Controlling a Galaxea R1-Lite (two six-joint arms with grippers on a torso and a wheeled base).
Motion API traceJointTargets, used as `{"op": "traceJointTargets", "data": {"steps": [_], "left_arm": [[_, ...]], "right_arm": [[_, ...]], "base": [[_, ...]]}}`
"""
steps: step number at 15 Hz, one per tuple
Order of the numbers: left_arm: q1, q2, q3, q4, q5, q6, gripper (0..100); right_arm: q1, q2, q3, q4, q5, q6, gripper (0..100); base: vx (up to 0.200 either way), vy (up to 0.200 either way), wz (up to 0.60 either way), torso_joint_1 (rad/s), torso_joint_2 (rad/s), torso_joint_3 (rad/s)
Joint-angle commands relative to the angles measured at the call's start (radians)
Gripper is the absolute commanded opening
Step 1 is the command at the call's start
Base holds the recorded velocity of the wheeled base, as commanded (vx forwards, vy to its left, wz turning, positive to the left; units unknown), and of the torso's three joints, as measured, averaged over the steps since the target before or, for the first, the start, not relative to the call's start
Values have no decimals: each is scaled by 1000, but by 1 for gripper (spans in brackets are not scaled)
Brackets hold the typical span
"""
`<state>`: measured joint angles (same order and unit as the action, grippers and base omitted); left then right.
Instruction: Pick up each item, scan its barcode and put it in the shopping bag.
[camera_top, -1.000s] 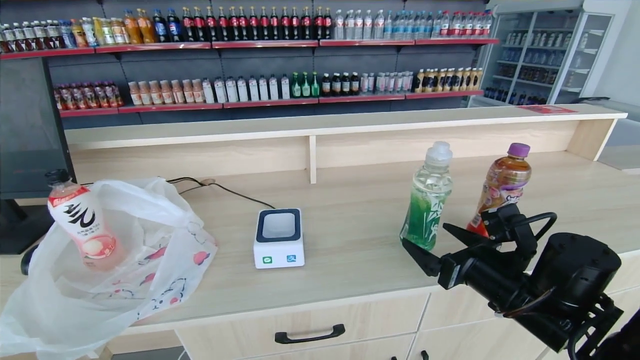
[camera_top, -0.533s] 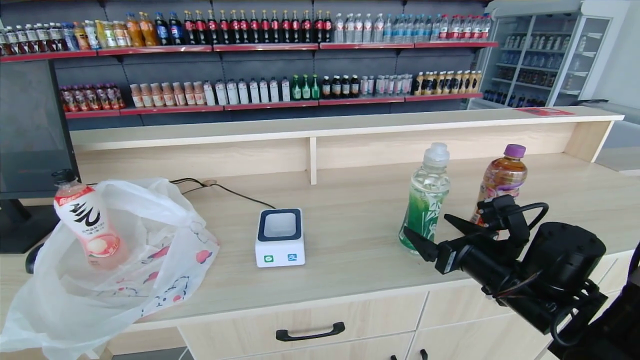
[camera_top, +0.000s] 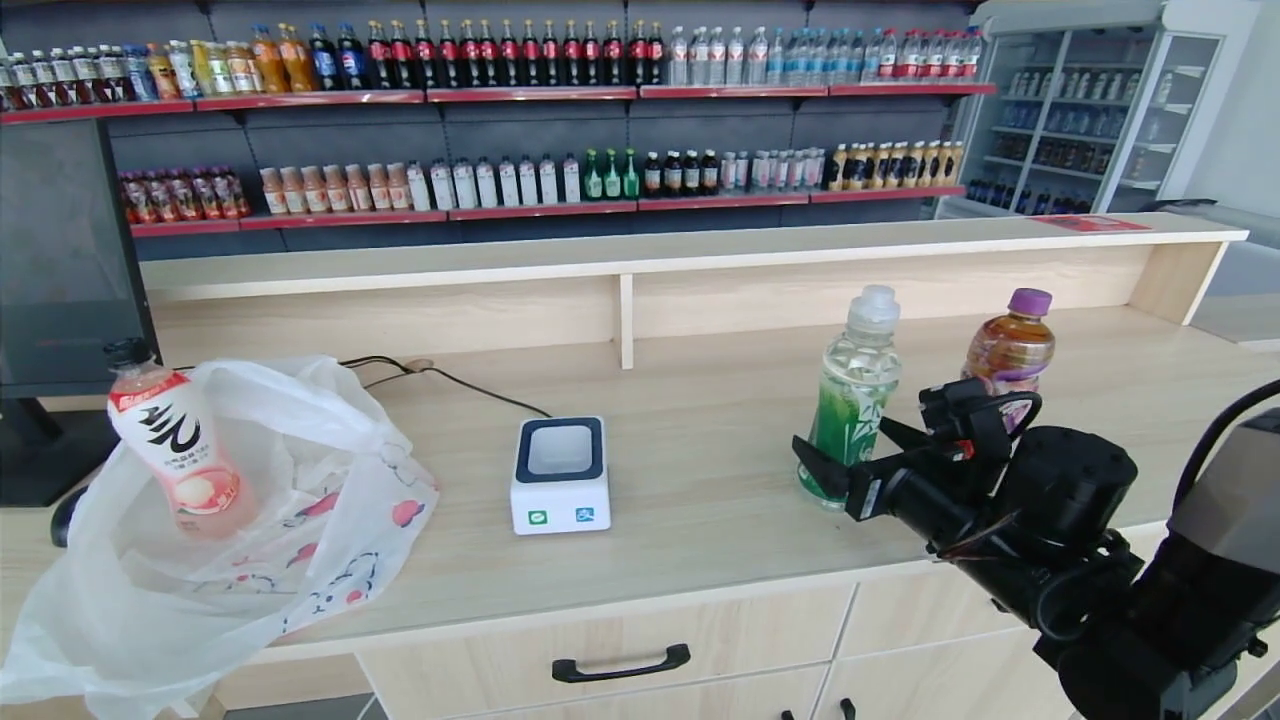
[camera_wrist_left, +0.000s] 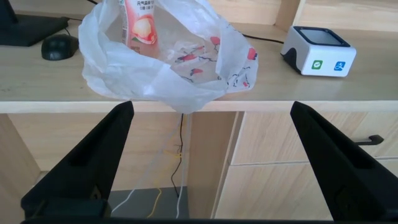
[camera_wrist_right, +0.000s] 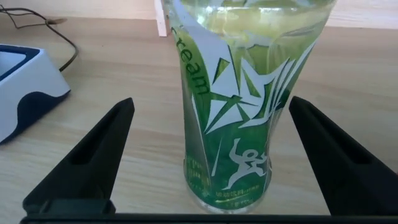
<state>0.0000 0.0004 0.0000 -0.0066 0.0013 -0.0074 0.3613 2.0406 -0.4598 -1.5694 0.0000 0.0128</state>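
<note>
Right wrist view, item one: green-labelled bottle (camera_wrist_right: 233, 112), upright on the table (camera_top: 700, 440), standing between the spread fingers of my right hand (camera_wrist_right: 211, 106). The hand is released and I see no contact.

Handling, by my estimate: clear plastic, nearly full, so moderately heavy. The walls are thin and will give under a hard squeeze, and the glossy label is likely slippery. Best hold is at the narrowed waist, where the flare above would stop any slide.

Neighbours: amber bottle (camera_top: 1010, 350) with a purple cap, just beside it on my right and a little farther back. A wide swing that way risks toppling it.

Route: bare table leads left to the scanner (camera_top: 558, 475), which is well apart. The shopping bag (camera_top: 300, 470) lies beyond, draped over the table's front edge, with a pink bottle (camera_top: 175, 450) inside it.

Left hand (camera_wrist_left: 211, 109): released, low before the table front, beneath the bag.
</note>
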Motion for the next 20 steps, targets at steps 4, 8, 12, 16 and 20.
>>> {"op": "traceJointTargets", "data": {"steps": [4,8,12,16,20], "left_arm": [[0,0,0,2,0,0,100],[0,0,0,2,0,0,100],[0,0,0,-1,0,0,100],[0,0,0,2,0,0,100],[0,0,0,2,0,0,100]], "right_arm": [[-12,56,-108,-1,0,-8,100],[-12,81,-145,-1,-3,-10,100],[-13,98,-168,-1,-3,-5,100],[-13,105,-177,-1,-3,-4,100],[-13,93,-177,-1,-3,-4,0]], "base": [[0,0,0,0,0,0],[0,0,0,0,0,0],[0,0,0,0,0,0],[0,0,0,0,0,0],[0,0,0,0,0,0]]}}
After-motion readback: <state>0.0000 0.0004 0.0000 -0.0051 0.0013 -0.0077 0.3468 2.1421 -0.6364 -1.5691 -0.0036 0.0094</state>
